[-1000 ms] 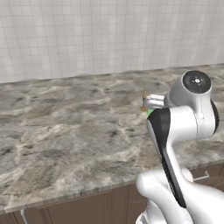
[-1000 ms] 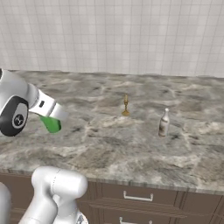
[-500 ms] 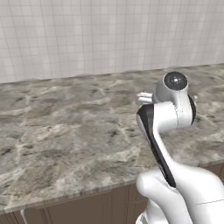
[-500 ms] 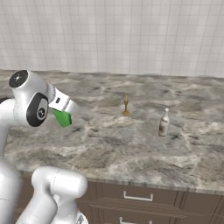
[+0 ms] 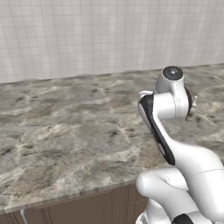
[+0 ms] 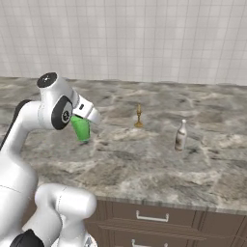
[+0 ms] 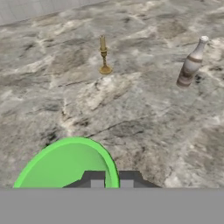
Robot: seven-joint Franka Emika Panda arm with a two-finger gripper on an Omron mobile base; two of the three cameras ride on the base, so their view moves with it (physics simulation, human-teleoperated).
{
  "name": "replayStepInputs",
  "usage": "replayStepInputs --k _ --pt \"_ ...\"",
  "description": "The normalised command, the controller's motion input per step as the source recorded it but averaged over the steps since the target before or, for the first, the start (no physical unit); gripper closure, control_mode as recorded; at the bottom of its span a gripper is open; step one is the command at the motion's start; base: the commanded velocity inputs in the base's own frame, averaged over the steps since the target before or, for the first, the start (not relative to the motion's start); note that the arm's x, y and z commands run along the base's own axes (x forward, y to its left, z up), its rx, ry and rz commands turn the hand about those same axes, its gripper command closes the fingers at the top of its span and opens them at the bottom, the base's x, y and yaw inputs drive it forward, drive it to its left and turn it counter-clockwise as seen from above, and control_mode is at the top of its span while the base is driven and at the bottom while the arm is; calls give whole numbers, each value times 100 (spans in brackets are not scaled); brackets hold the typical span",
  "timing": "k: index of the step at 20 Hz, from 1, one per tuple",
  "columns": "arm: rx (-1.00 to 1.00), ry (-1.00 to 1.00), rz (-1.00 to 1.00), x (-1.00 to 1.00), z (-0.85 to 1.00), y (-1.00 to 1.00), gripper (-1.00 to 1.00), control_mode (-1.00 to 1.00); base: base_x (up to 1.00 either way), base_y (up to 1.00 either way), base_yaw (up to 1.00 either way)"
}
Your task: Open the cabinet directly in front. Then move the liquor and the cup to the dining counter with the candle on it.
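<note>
Two-finger gripper (image 7: 111,178) clenched on bright green plastic cup (image 6: 81,129) above marbled grey-brown stone counter (image 6: 144,164); gold candlestick (image 6: 139,116) stands near the middle, brownish bottle (image 6: 180,136) to the right.

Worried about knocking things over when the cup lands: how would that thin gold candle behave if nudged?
The candle is tall and thin on a small round base, so it would probably tip easily. It looks light, so it may slide on the smooth dining counter.
</note>
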Motion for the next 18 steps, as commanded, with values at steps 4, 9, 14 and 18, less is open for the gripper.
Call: replayStepInputs --k 4,9,14,18 --pt "0 0 0 13 -38 -6 100 -100 0 0 0" --pt "2 0 0 0 -56 -16 100 -100 0 0 0" --pt "16 0 0 3 -46 -24 100 -100 0 0 0" --pt "12 0 0 7 -34 -20 100 -100 0 0 0"
